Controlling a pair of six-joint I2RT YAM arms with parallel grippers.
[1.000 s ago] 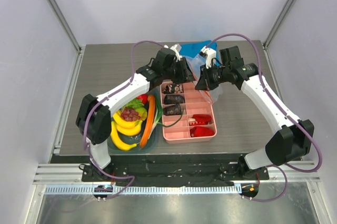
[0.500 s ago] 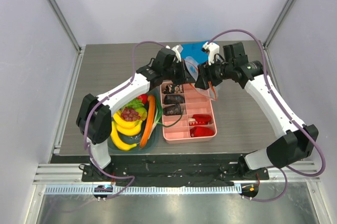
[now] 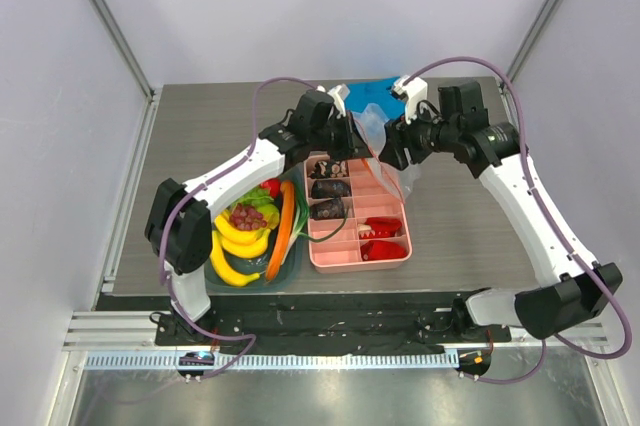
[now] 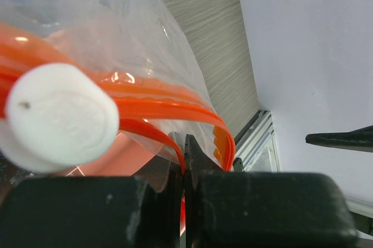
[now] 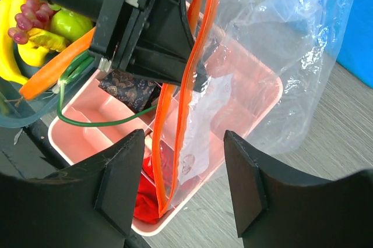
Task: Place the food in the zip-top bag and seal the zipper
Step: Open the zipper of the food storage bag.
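The zip-top bag point(image 3: 398, 172) hangs clear and crinkly over the pink tray, its mouth partly apart. My left gripper point(image 4: 185, 143) is shut on the orange zipper point(image 4: 157, 108) partway along its length; in the top view this gripper point(image 3: 352, 138) sits just left of the bag. My right gripper point(image 5: 183, 181) stands open, and the zipper point(image 5: 175, 126) dangles between its fingers point(image 5: 119, 184) without touching them. The food lies in a bowl to the left: a purple grape bunch point(image 3: 248, 216), a green apple point(image 5: 70, 24) and a small red fruit point(image 3: 270, 187).
A pink compartment tray point(image 3: 392, 254) holds dark patterned pieces and red pieces point(image 3: 382, 227). The bowl point(image 3: 296, 258) also carries bananas point(image 3: 235, 256) and a carrot point(image 3: 283, 229). A blue cloth point(image 3: 372, 96) lies behind the bag. A white round pad point(image 4: 58, 117) looms close in the left wrist view.
My left gripper closed on the zipper strip. My right gripper opened, let go of the bag and drew back to the right.
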